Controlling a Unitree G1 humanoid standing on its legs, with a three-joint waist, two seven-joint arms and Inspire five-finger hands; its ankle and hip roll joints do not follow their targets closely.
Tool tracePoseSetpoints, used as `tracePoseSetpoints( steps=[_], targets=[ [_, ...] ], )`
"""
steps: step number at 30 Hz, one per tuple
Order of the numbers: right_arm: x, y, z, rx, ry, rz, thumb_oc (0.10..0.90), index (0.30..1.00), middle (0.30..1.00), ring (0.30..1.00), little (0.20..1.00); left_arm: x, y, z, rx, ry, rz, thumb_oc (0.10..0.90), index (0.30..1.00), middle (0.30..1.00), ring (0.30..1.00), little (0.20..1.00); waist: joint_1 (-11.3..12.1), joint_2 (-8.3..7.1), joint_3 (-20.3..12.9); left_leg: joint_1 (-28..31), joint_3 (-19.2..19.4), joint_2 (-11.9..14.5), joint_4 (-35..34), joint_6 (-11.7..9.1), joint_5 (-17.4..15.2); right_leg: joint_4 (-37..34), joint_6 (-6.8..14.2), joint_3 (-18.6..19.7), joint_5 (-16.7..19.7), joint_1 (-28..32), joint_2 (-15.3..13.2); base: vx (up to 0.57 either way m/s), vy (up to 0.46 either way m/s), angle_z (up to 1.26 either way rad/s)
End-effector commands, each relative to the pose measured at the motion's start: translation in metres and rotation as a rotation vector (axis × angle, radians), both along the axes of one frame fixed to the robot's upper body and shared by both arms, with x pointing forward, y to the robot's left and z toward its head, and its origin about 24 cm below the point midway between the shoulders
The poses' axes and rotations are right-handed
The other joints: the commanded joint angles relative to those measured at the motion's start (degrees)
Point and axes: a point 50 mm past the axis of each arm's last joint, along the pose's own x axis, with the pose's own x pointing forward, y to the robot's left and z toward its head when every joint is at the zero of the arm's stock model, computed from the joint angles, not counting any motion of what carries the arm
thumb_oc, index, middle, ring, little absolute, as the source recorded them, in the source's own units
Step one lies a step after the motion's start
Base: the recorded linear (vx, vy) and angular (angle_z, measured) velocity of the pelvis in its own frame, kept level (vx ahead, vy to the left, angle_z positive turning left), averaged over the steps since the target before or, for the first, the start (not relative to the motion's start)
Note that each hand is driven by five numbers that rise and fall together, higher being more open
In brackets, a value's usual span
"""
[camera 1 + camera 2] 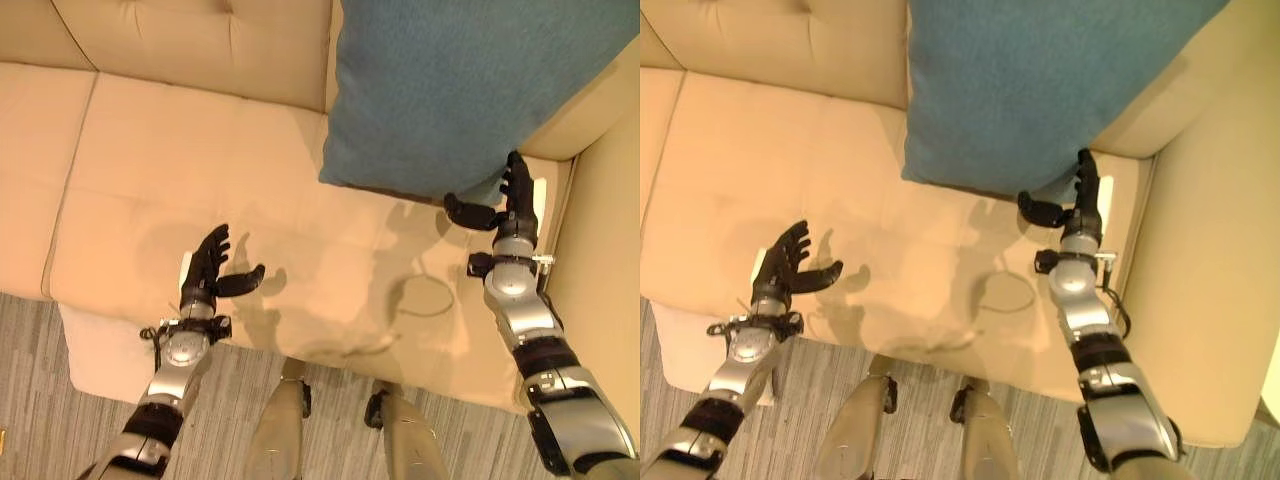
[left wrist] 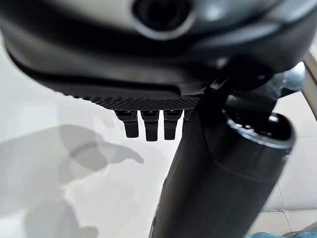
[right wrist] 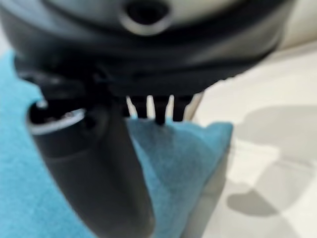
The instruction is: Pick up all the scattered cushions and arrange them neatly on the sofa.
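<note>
A large blue cushion (image 1: 450,90) stands tilted against the back of the beige sofa (image 1: 150,150), at its right end. My right hand (image 1: 515,205) is at the cushion's lower right corner with straight fingers close to the fabric and the thumb held out under the bottom edge; it is open. In the right wrist view the cushion's corner (image 3: 173,158) shows just past the fingertips. My left hand (image 1: 210,265) hovers open over the front of the middle seat, holding nothing. A pale cushion (image 1: 100,350) lies on the floor against the sofa's front, at my left.
The sofa's right armrest (image 1: 600,250) rises close beside my right arm. Grey striped carpet (image 1: 30,330) lies in front of the sofa. The left and middle seats (image 1: 760,140) hold nothing.
</note>
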Motion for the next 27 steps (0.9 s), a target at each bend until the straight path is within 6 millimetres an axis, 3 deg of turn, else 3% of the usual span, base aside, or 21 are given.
tracePoseSetpoints(
  steps=[1,2,4,7,8,9,12,14,19,21,23,25,26,27],
  targets=[
    [-0.008,0.019,0.018,-0.142,-0.12,0.124,0.8,0.9,0.9,0.9,0.9,-0.007,0.011,0.006,0.066,-0.058,0.005,0.8,0.9,0.9,0.9,0.9,-1.0,-5.37,-9.4,2.1,2.8,-2.0,0.1,-0.5,-6.5,2.4,2.8,1.0,-5.3,-0.2,-2.7,0.07,0.002,0.02],
    [-0.02,0.017,-0.002,-0.155,-0.055,0.145,0.8,0.9,0.9,0.9,0.9,-0.019,0.015,-0.01,0.059,0.012,0.028,0.8,0.9,0.9,0.9,0.9,-1.4,-5.95,-10.5,3.5,2.7,-2.1,0.1,-0.2,-6.8,2.3,2.9,0.7,-5.6,1.6,-2.5,0.05,0.001,0.03],
    [-0.025,0.015,-0.01,-0.161,-0.025,0.157,0.8,0.9,0.9,0.9,0.9,-0.025,0.018,-0.018,0.047,0.047,0.045,0.8,0.9,0.9,0.9,0.9,-1.5,-6.14,-10.8,4.5,2.8,-1.9,0.3,-0.2,-7.2,2.5,2.9,0.5,-6.1,2.6,-2.4,0.05,-0.006,0.05],
    [-0.049,0.006,-0.05,-0.194,0.159,0.21,0.8,0.9,0.9,0.9,0.9,-0.053,0.033,-0.049,0.047,0.195,0.099,0.8,0.9,0.9,0.9,0.9,-2.1,-6.42,-13.2,7.9,3.0,-1.5,0.5,0.1,-7.9,3.3,2.9,-0.2,-7.5,5.8,-2.3,0.05,-0.006,0.05],
    [-0.049,0.006,-0.05,-0.194,0.159,0.21,0.8,0.9,0.9,0.9,0.9,-0.053,0.033,-0.049,0.047,0.195,0.099,0.8,0.9,0.9,0.9,0.9,-2.1,-6.42,-13.2,7.9,3.0,-1.5,0.5,0.1,-7.9,3.3,2.9,-0.2,-7.5,5.8,-2.3,0.0,0.0,0.0],
    [-0.063,0.003,-0.078,-0.17,0.27,0.219,0.8,0.9,0.9,0.9,0.9,-0.07,0.038,-0.066,0.064,0.288,0.115,0.8,0.9,0.9,0.9,0.9,-2.5,-6.31,-14.2,9.8,3.2,-1.3,0.7,0.3,-8.5,3.8,2.9,-0.4,-8.3,7.4,-2.0,0.02,-0.011,-0.03],
    [-0.081,0.004,-0.118,-0.133,0.429,0.224,0.8,0.9,0.9,0.9,0.9,-0.093,0.04,-0.093,0.069,0.432,0.124,0.8,0.9,0.9,0.9,0.9,-2.6,-6.05,-15.8,12.2,3.6,-0.7,0.8,0.3,-9.1,4.1,2.6,0.0,-9.5,9.7,-1.3,0.04,-0.039,-0.07],
    [-0.108,0.003,-0.165,-0.101,0.633,0.206,0.8,0.9,0.9,0.9,0.9,-0.125,0.046,-0.126,0.098,0.644,0.154,0.8,0.9,0.9,0.9,0.9,-2.6,-5.81,-17.2,14.7,4.0,0.5,0.9,-0.3,-9.1,3.0,1.9,0.2,-10.6,12.7,0.3,0.01,-0.135,-0.23],
    [-0.13,-0.003,-0.199,-0.089,0.807,0.16,0.8,0.9,0.9,0.9,0.9,-0.149,0.043,-0.151,0.124,0.824,0.167,0.8,0.9,0.9,0.9,0.9,-2.5,-5.97,-16.1,12.6,3.6,1.6,5.1,-1.6,-8.2,0.2,1.0,-0.8,-11.2,14.5,1.3,-0.11,-0.104,0.02],
    [-0.135,-0.006,-0.208,-0.098,0.87,0.135,0.8,0.9,0.9,0.9,0.9,-0.149,0.037,-0.155,0.138,0.857,0.146,0.8,0.9,0.9,0.9,0.9,-2.5,-6.42,-14.9,10.9,3.8,0.9,10.8,-1.6,-11.5,0.3,0.7,-1.3,-10.4,13.5,0.4,-0.28,-0.042,0.2],
    [-0.142,-0.008,-0.217,-0.1,0.926,0.116,0.8,0.9,0.9,0.9,0.9,-0.157,0.034,-0.162,0.136,0.904,0.136,0.8,0.9,0.9,0.9,0.9,-2.8,-7.43,-15.0,11.4,3.8,-1.2,16.9,-0.8,-16.9,0.4,0.9,-1.7,-9.0,12.6,-1.0,-0.25,-0.014,0.11],
    [-0.149,-0.011,-0.223,-0.092,0.972,0.1,0.8,0.9,0.9,0.9,0.9,-0.166,0.03,-0.167,0.118,0.944,0.139,0.8,0.9,0.9,0.9,0.9,-3.3,-7.51,-15.5,12.9,3.9,-2.2,21.4,-0.2,-20.0,0.6,0.9,-2.0,-8.1,12.1,-1.5,-0.13,0.019,0.13],
    [-0.149,-0.011,-0.223,-0.092,0.971,0.1,0.8,0.9,0.9,0.9,0.9,-0.165,0.03,-0.167,0.119,0.943,0.139,0.8,0.9,0.9,0.9,0.9,-3.4,-7.64,-15.6,12.7,3.8,-2.4,21.2,-0.1,-19.8,0.6,0.9,-2.1,-8.0,11.9,-1.7,-0.09,0.059,0.11],
    [-0.154,-0.013,-0.227,-0.089,1.003,0.089,0.8,0.9,0.9,0.9,0.9,-0.171,0.026,-0.17,0.094,0.963,0.147,0.8,0.9,0.9,0.9,0.9,-4.1,-7.09,-16.5,16.7,4.1,-3.1,22.3,0.0,-22.1,0.7,1.1,-2.4,-7.0,11.2,-1.7,-0.1,0.067,0.22]
  ],
)
